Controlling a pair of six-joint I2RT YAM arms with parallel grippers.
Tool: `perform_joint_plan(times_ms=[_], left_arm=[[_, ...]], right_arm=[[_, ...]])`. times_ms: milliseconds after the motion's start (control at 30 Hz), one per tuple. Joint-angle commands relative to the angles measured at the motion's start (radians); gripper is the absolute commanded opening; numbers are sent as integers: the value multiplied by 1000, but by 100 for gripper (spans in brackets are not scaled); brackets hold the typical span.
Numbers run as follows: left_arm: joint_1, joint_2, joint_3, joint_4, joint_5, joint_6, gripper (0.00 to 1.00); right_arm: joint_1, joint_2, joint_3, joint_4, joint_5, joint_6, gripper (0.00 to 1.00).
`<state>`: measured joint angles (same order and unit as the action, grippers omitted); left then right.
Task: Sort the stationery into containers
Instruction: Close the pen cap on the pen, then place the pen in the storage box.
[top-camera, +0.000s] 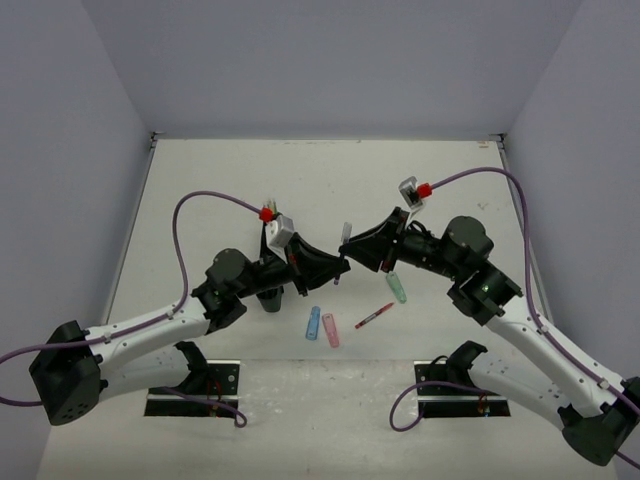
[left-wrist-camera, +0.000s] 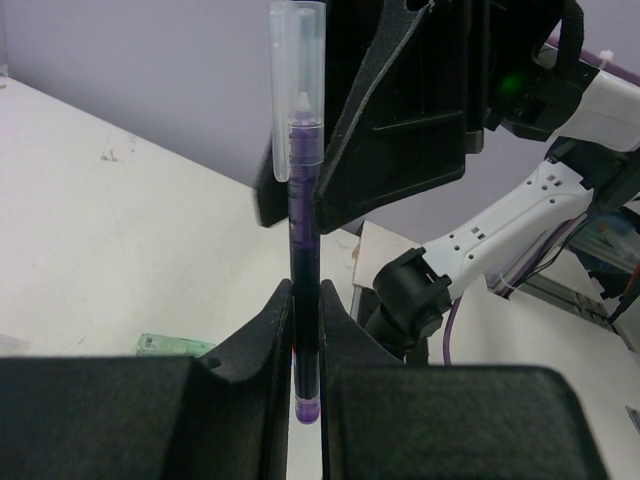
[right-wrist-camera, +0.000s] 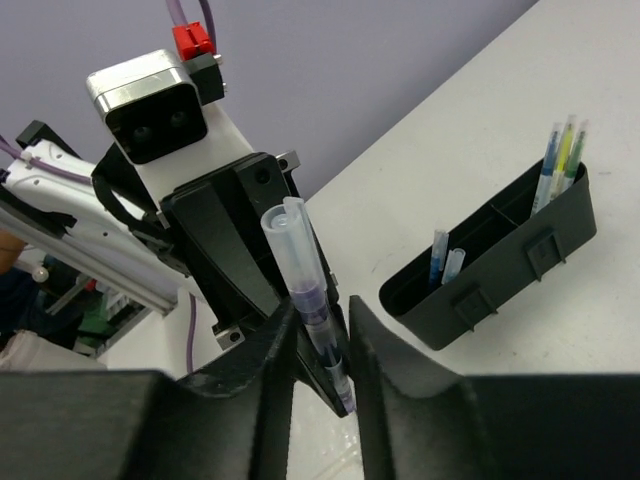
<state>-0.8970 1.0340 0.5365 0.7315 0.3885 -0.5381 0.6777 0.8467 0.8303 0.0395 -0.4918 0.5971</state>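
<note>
A purple pen (left-wrist-camera: 303, 250) with a clear cap stands upright between the fingers of my left gripper (left-wrist-camera: 305, 300), which is shut on its lower barrel. My right gripper (right-wrist-camera: 322, 320) meets it mid-air above the table (top-camera: 343, 250). The right jaws straddle the same pen (right-wrist-camera: 305, 275), which rests against the left finger with a gap on the other side, so this gripper is open. The black organiser (right-wrist-camera: 500, 260) holds blue pens (right-wrist-camera: 440, 255) in one compartment and yellow-green ones (right-wrist-camera: 565, 150) in another. In the top view the organiser (top-camera: 272, 298) is mostly hidden under my left arm.
On the table below the grippers lie a chunky blue piece (top-camera: 313, 322), a pink piece (top-camera: 331, 329), a red pen (top-camera: 374, 316) and a green piece (top-camera: 397, 287). Grey walls enclose the table on three sides.
</note>
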Motion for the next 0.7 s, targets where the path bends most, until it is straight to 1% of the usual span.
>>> perform_joint_plan(times_ms=[0, 67, 100, 133, 167, 200, 233, 300, 333, 400, 467, 533, 567, 600, 667], left_arm=[[4, 9, 41, 23, 8, 21, 0], [6, 16, 49, -4, 17, 31, 0], [6, 17, 52, -22, 27, 37, 0], [6, 18, 59, -42, 33, 45, 8], [6, 19, 67, -63, 36, 56, 23], [7, 19, 74, -88, 22, 63, 48], [7, 17, 75, -116, 16, 64, 56], [6, -1, 94, -206, -52, 89, 84], [7, -15, 109, -270, -111, 99, 96], [6, -68, 166, -587, -336, 98, 100], [7, -98, 241, -825, -631, 45, 100], [7, -147, 290, -1116, -776, 8, 100], [6, -168, 313, -1194, -859, -9, 100], [7, -193, 324, -1306, -897, -22, 100], [7, -220, 386, -1508, -1036, -97, 100]], right_arm=[[3, 12, 25, 8, -29, 4, 16], [3, 22, 37, 17, -47, 1, 3], [3, 27, 40, 28, -57, -2, 1], [3, 30, 40, 40, -63, -4, 0], [3, 31, 38, 52, -65, -6, 0], [3, 31, 30, 78, -56, -9, 0], [3, 29, 27, 86, -53, -10, 0], [3, 13, -18, 170, 15, -10, 0], [3, 6, -33, 197, 52, -14, 0], [3, 2, -61, 235, 123, -39, 0], [3, 13, -95, 297, 167, -65, 0], [3, 37, -120, 352, 213, -73, 0], [3, 67, -127, 389, 214, -74, 0], [3, 86, -126, 403, 211, -74, 0], [6, 156, -125, 472, 201, -49, 0]])
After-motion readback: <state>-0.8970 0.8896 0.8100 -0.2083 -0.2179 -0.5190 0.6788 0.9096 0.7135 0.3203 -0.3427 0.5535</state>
